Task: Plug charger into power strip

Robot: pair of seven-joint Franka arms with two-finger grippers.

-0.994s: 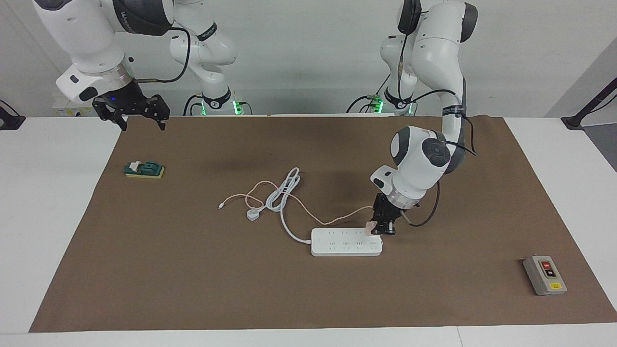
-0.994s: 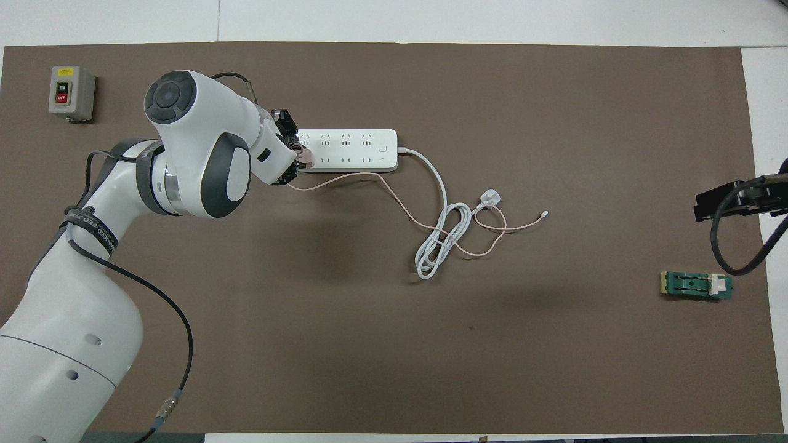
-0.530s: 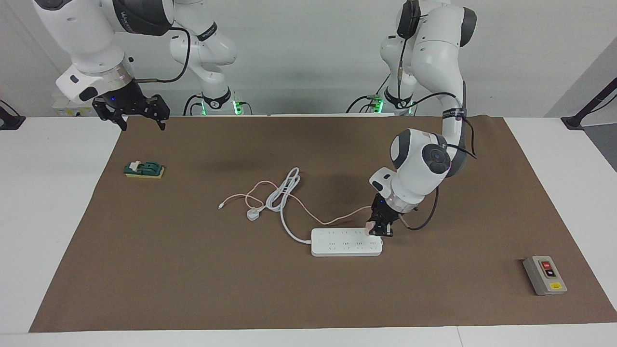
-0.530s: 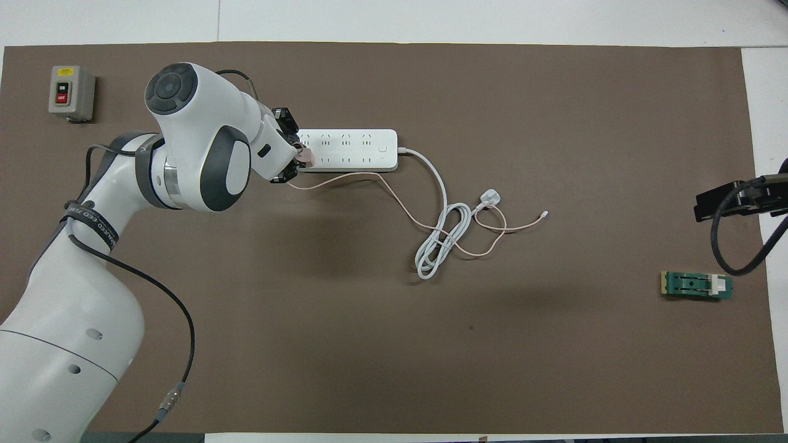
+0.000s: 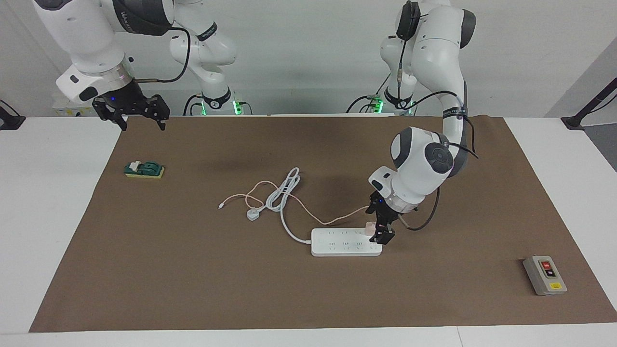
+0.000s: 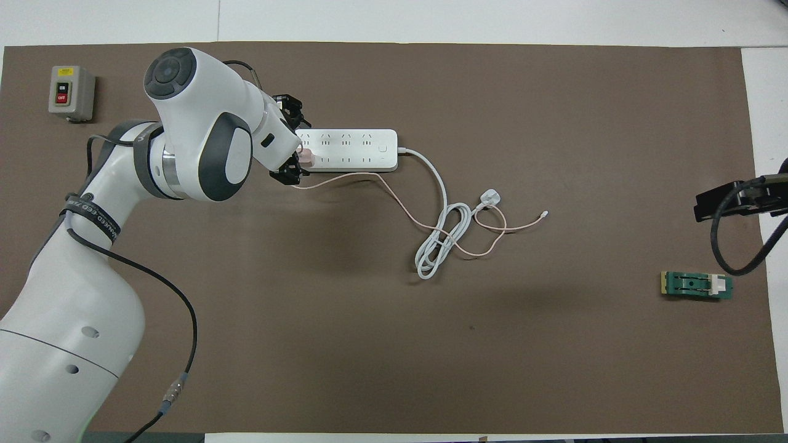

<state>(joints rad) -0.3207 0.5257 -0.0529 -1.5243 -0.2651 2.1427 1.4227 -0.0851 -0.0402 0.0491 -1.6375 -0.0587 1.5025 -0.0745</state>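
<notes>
The left gripper hangs low over the left arm's end of the power strip, its fingers spread apart on either side of the charger without pinching it. The pale pink charger sits upright on the strip's end socket, in the row nearer the robots, right between the parted fingers. From the charger its thin pink cable trails away from the gripper toward the right arm's end of the table and crosses the strip's thick white cord, which lies looped on the brown mat with its white three-pin plug beside the loop. A grey switch box with red and black buttons lies well apart from the gripper, farther from the robots. The right gripper waits with fingers open over the mat's edge; a green knife switch lies near it.
</notes>
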